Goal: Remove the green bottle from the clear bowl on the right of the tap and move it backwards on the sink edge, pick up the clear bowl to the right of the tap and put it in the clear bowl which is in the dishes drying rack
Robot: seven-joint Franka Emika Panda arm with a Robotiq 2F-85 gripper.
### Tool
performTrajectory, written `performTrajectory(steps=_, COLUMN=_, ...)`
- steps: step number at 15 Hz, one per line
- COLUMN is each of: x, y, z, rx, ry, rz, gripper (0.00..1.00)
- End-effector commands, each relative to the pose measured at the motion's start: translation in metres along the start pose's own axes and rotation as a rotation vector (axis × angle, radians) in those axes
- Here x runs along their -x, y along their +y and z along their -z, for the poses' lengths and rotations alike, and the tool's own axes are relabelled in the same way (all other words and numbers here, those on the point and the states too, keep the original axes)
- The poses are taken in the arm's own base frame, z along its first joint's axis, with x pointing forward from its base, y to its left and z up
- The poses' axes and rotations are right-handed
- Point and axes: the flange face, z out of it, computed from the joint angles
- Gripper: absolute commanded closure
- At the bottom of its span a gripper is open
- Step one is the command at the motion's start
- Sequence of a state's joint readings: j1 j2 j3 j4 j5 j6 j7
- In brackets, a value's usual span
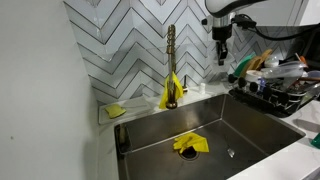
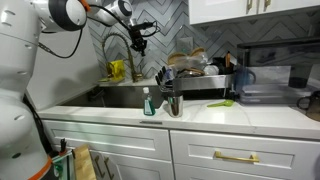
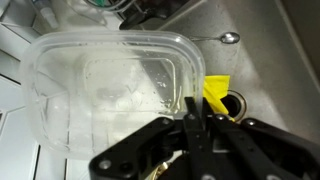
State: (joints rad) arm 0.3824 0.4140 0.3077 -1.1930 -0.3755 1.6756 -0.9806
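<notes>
Spoon [image 3: 230,38], yellow cloth [image 3: 216,92] beyond clear bowl [image 3: 100,90]

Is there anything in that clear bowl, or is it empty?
Empty: in the wrist view the bowl shows only bare clear plastic, with nothing inside.

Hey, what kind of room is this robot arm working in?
Most likely a home kitchen: a stainless sink with a brass tap, a herringbone tile backsplash behind it, and a dish drying rack loaded with dishes beside the basin.
</notes>
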Motion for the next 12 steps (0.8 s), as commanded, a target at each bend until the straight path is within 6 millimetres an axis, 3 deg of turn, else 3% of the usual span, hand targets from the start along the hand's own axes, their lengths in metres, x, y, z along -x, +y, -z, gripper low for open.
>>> performTrajectory(steps=1, x=0.028, y=-0.038, z=0.025, rx=-0.026, ry=0.011, rz=-0.101, gripper=0.98)
performTrajectory(steps=2, x=0.035, y=-0.040, z=0.028, rx=-0.015, ry=0.024, rz=-0.114, gripper=0.98)
performTrajectory(steps=3, x=0.017, y=-0.021, z=0.024, rx=-0.014, ry=0.012, rz=-0.072, gripper=0.93)
performTrajectory(steps=7, x=0.036, y=-0.033, z=0.034, rx=-0.013, ry=0.017, rz=-0.098, gripper=0.93)
performTrajectory(steps=8, x=0.035, y=-0.034, z=0.033, rx=-0.015, ry=0.016, rz=-0.099, gripper=0.98)
performTrajectory(steps=12, x=0.061, y=-0.039, z=0.048, rx=-0.026, ry=-0.008, rz=-0.264, gripper=0.98)
